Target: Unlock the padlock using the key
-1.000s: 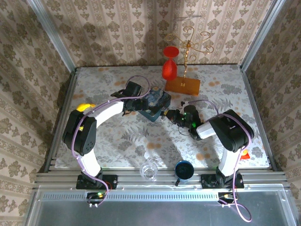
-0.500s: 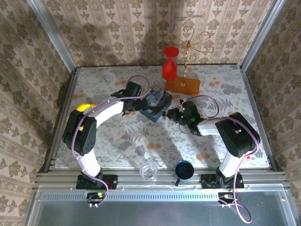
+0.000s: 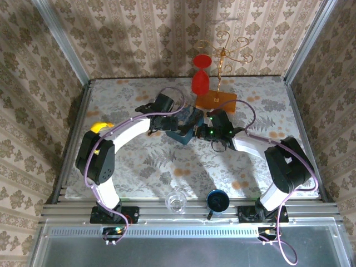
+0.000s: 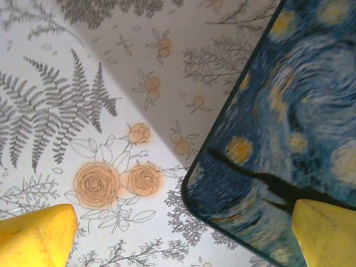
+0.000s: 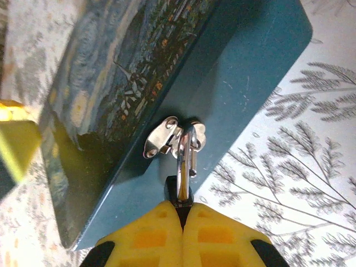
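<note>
Right gripper, bottom middle of its wrist view, is clenched on the padlock by its dark body; it hangs from the latch on the tin just above. Left gripper is wide open, straddling the tin's corner, so I'd brace the tin first, then twist gently, no yanking.

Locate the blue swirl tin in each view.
Top external: blue tin mid-table.
Left wrist: right side, rounded corner at lower centre.
Right wrist: upper left to centre, clasp side toward the camera.
Shared landmark: the fern-print tablecloth.
</note>
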